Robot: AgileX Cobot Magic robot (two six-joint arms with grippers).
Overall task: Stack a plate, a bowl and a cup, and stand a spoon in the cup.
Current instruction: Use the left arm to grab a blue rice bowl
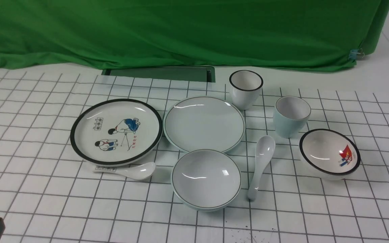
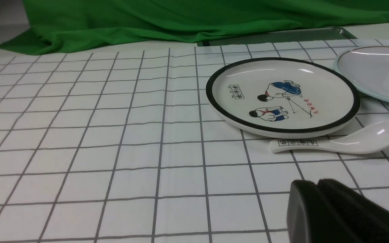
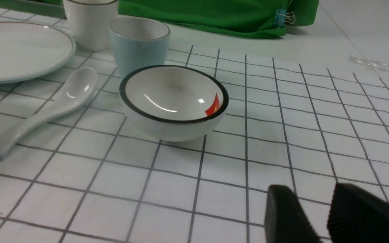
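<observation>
The pale blue-green plate (image 1: 204, 123) lies flat at the table's middle. Just in front of it sits the matching bowl (image 1: 206, 179), upright. The pale blue cup (image 1: 291, 115) stands to the plate's right. Between bowl and cup lies the plain white spoon (image 1: 261, 164), bowl end away from me. My left gripper (image 2: 316, 184) is shut and empty, low at the near left corner, short of the printed spoon. My right gripper (image 3: 311, 192) is open and empty over bare cloth, on the near side of the flag bowl; the front view does not show it.
A black-rimmed cartoon plate (image 1: 117, 131) lies left of the plain plate, with a printed-handle spoon (image 1: 127, 170) at its front edge. A black-rimmed white cup (image 1: 245, 89) stands behind the pale blue one. A black-rimmed flag bowl (image 1: 329, 153) sits at right. Green cloth (image 1: 181, 30) hangs behind.
</observation>
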